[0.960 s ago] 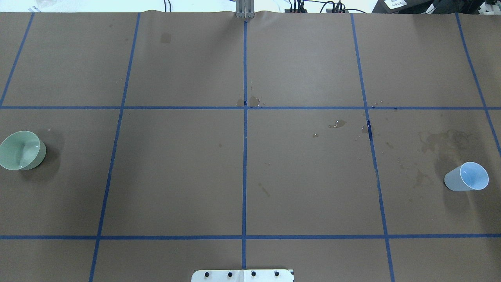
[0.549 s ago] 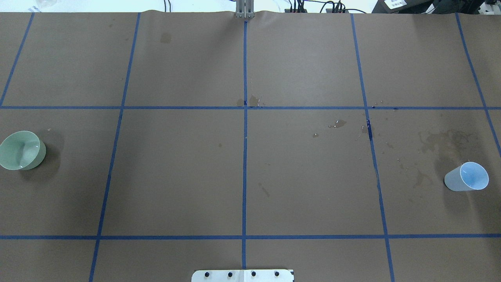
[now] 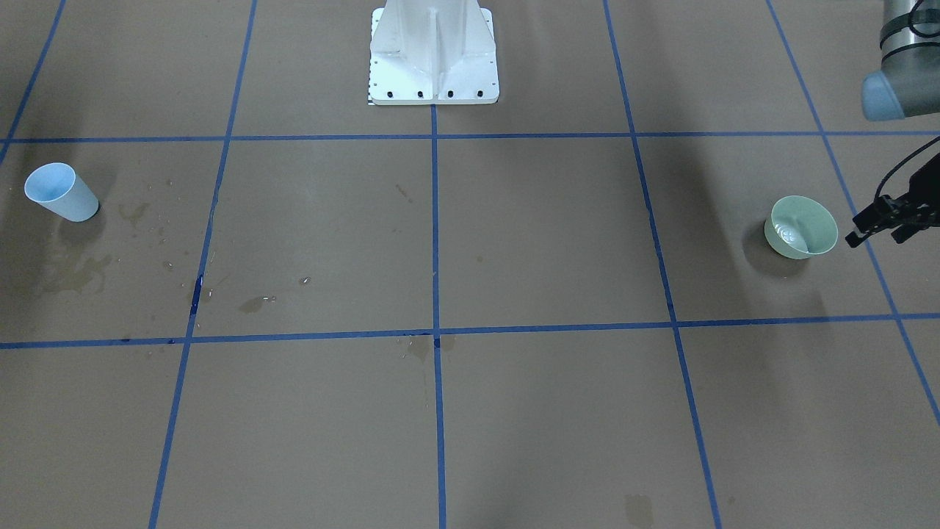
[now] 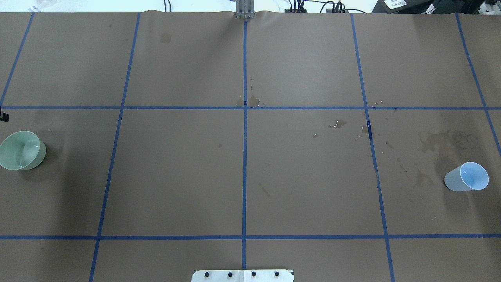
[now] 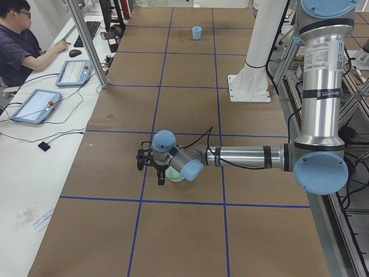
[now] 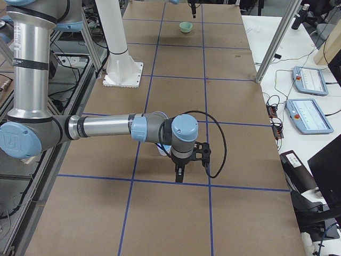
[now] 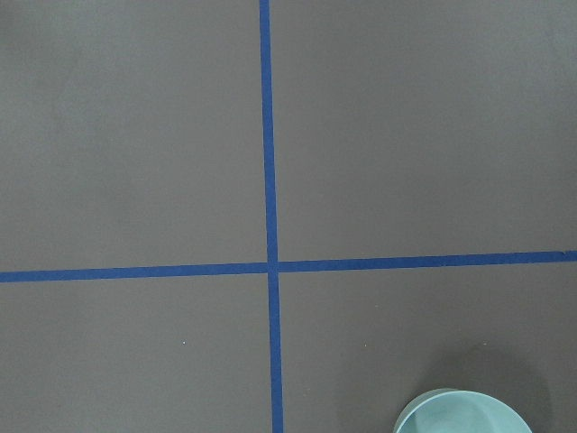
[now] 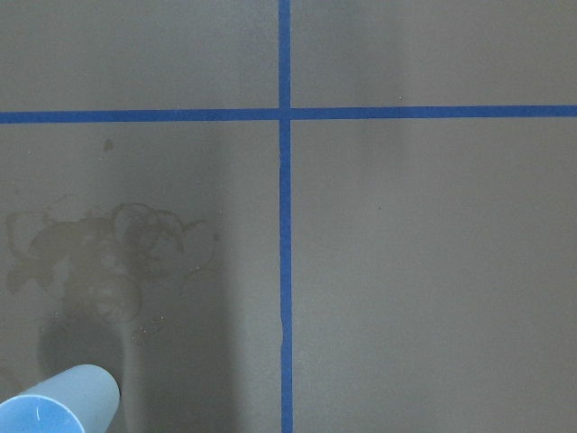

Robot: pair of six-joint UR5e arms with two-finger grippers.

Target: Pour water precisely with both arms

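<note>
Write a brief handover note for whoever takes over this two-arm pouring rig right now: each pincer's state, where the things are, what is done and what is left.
Left pincer: open, empty, beside the bowl, not touching it.
Right pincer: near the cup; open.
Bowl: upright, far on the robot's left; glints inside suggest a little water, not certain.
Cup: upright, far right, standing free; contents cannot be told.
Done: nothing gripped; spilled drops lie between them.
Left: probably grip both vessels, bring them together, pour.
</note>
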